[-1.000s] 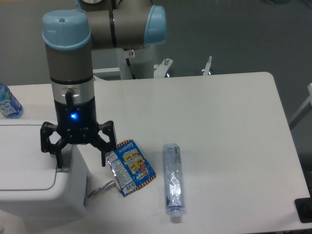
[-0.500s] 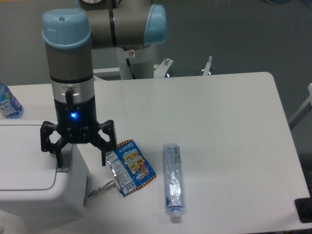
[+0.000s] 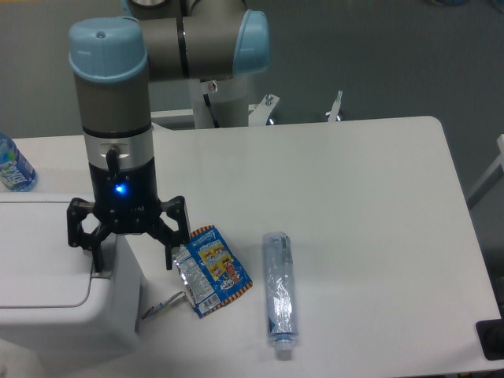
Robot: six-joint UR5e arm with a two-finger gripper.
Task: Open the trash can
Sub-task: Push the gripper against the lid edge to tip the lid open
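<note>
Camera view from the front — why are you parked over that corner?

— My gripper hangs above the trash can at the table's near left, at the lid's right edge, likely where a press would open it.

And the jaws?

— Spread wide, holding nothing. One finger reaches the lid's edge; the other hangs off the side, high above the table.
</note>
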